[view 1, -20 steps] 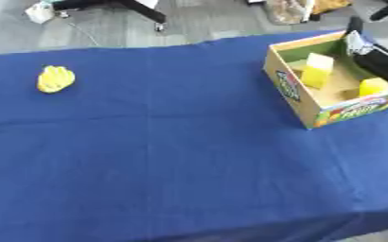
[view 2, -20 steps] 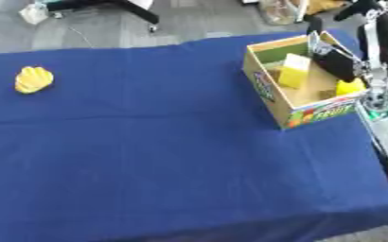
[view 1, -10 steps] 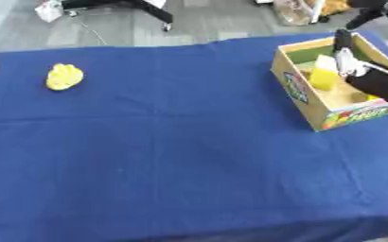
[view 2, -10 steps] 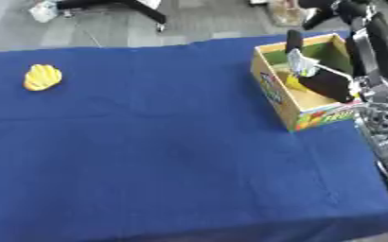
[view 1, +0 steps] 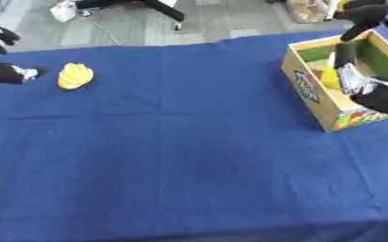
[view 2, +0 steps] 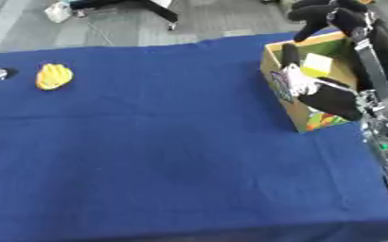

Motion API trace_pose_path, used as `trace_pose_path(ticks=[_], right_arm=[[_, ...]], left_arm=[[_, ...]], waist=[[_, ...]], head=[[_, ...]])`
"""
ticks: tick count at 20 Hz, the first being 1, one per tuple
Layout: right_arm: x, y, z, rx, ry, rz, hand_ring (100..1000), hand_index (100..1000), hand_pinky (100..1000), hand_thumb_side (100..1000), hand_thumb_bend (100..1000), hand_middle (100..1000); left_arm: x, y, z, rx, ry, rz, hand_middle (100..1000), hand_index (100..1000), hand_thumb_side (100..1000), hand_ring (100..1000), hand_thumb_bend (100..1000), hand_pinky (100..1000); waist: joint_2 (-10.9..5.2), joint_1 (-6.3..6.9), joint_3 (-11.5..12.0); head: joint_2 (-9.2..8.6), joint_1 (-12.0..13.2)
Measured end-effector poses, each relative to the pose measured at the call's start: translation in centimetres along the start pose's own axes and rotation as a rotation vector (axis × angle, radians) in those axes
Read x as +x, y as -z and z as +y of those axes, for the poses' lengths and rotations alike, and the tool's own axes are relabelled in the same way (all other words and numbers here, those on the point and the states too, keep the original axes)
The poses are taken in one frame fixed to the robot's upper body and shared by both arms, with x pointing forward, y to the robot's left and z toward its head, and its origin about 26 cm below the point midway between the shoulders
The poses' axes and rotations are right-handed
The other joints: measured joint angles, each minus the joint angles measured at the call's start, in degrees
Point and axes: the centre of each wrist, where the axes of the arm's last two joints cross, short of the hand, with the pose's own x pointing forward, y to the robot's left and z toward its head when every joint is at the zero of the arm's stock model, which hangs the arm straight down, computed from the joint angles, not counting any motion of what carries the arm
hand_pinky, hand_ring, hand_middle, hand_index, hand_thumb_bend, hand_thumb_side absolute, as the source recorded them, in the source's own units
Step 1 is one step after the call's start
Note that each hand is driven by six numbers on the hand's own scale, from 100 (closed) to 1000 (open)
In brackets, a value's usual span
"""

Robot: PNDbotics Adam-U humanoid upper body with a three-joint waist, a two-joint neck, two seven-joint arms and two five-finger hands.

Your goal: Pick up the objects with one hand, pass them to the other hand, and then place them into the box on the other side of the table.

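Sitting on the blue table (view 1: 189, 142) at the far left is one yellow thing (view 1: 74, 76), not picked up yet. The left hand (view 1: 3, 73) is just beside it at the left edge, and I cannot tell how its fingers are. One box (view 1: 317, 92) stands on the right side with two yellow things (view 2: 316, 64) already inside, as far as I can see. The right hand (view 2: 313, 92) hangs over the box with a finger pointing up, and seems to hold nothing. So one thing is left to pass and drop in.
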Motion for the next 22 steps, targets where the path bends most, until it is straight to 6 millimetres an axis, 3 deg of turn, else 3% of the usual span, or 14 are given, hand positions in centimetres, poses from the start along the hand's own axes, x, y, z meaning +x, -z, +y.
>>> trace_pose_path(ticks=[5,6,13,22], right_arm=[[0.2,0.2,0.5,0.009,0.025,-0.016,560,744,748,351,100,738],[0.3,0.2,0.6,0.01,0.03,-0.018,560,743,748,353,100,738],[0.7,0.4,1.1,0.007,0.065,-0.031,557,740,747,358,100,736],[1.3,0.7,1.6,-0.007,0.106,-0.052,550,734,744,365,100,733]], left_arm=[[-0.3,0.6,-1.2,-0.024,0.036,0.041,668,770,244,665,567,794],[-0.4,0.7,-1.5,-0.025,0.043,0.054,667,769,200,664,554,793],[-1.2,1.5,-2.7,-0.004,0.097,0.16,670,771,227,668,552,795],[-1.7,1.8,-2.8,0.041,0.115,0.206,682,777,245,677,536,794]], waist=[[0.4,0.01,-0.5],[0.42,0.01,-0.7],[0.85,-0.02,-1.9],[3.23,-0.7,-3.5]], head=[[0.0,1.0],[0.0,1.2],[-0.01,3.5],[-1.0,7.3]])
